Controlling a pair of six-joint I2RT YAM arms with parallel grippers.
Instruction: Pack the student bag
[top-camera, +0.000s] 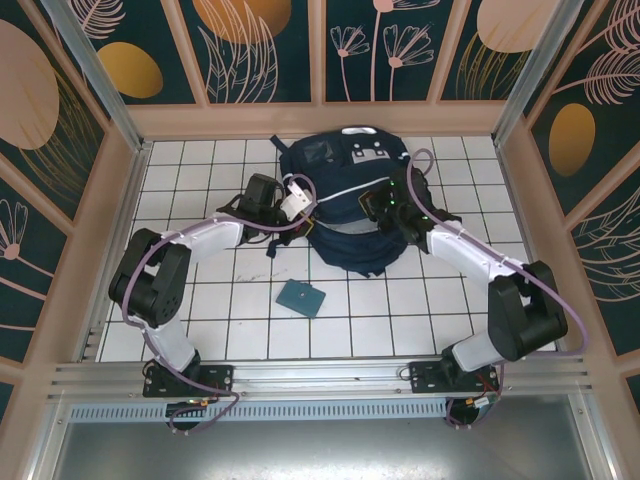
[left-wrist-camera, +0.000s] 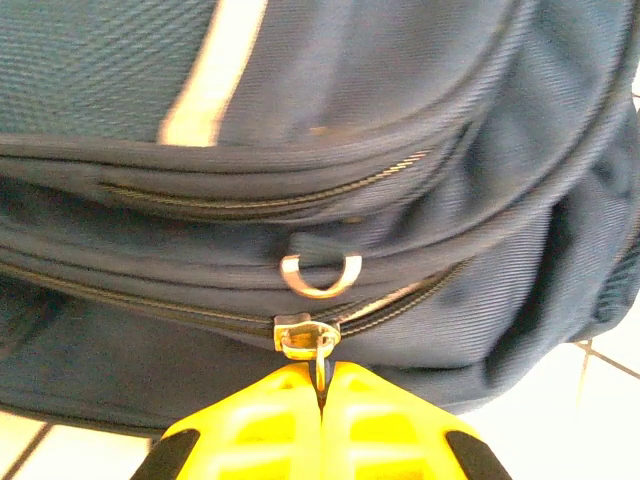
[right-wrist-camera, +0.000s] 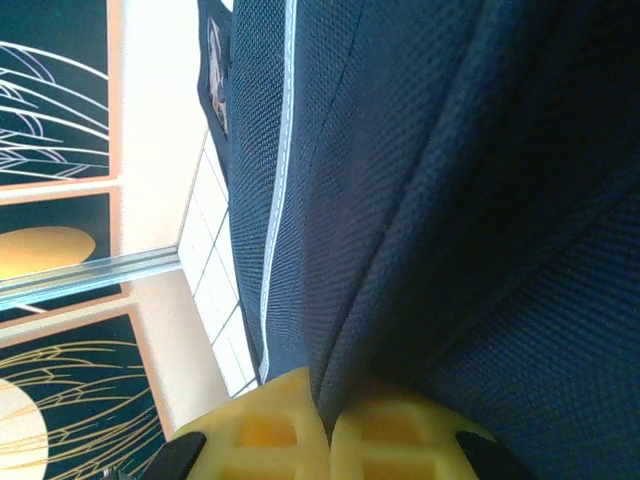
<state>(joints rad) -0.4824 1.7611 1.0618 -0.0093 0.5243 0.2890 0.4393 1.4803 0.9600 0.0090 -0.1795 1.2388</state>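
Robot lab cell (aluminium frame (top-camera: 300, 375)).

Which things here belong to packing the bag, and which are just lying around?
In the job: student bag; zipper pull, pinched by left gripper; right gripper, shut on bag fabric.
Lying about: small dark booklet on the table, untouched.

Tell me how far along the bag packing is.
Nothing visibly packed yet: the teal booklet lies on the tiles in front of the student bag. In hand: left jaws shut on the zipper pull, right jaws pinching the bag's fabric. Left, probably: unzip, load the booklet, zip up.
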